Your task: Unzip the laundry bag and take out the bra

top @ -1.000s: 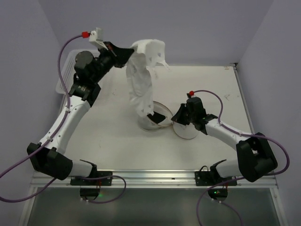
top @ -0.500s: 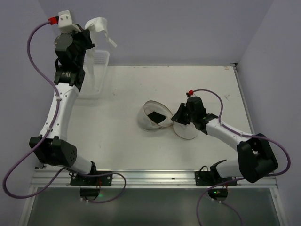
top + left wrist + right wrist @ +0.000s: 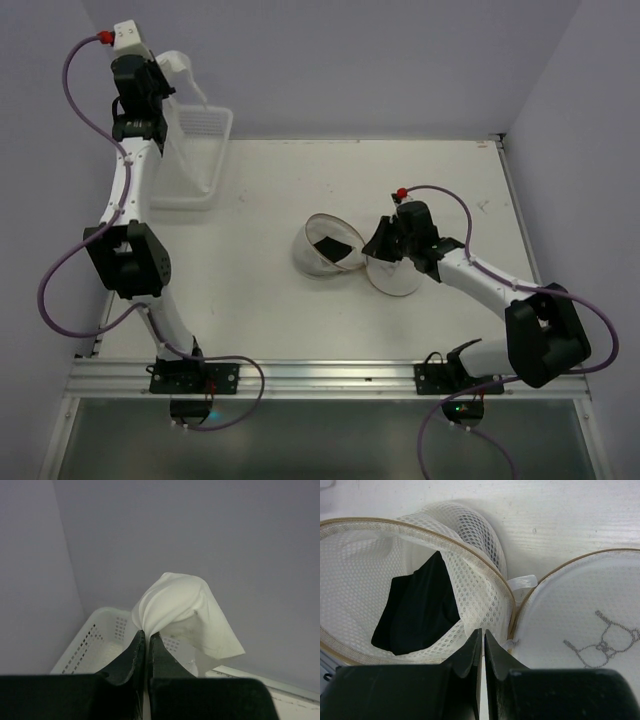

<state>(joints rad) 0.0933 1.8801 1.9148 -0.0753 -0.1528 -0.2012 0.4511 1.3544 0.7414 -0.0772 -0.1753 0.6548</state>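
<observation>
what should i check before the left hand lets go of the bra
1. Bag open: ok, lid flipped aside.
2. Bra clear of bag: ok, pinched in the shut left hand.
3. Bra above basket: ok, it hangs over it.
4. Right hand pinning bag: cannot tell; it is shut at the rim.
5. Bag emptied: not ok, a black piece lies inside.

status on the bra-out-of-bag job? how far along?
Done: the laundry bag is unzipped, its lid flipped open on the table.
In hand: the left gripper, jaws shut, holds a white garment, apparently the bra, in the air above the basket. The right gripper sits at the bag's hinge, jaws nearly together; whether it pinches fabric is unclear.
Remaining: set the garment down. A dark item lies inside the bag.
</observation>
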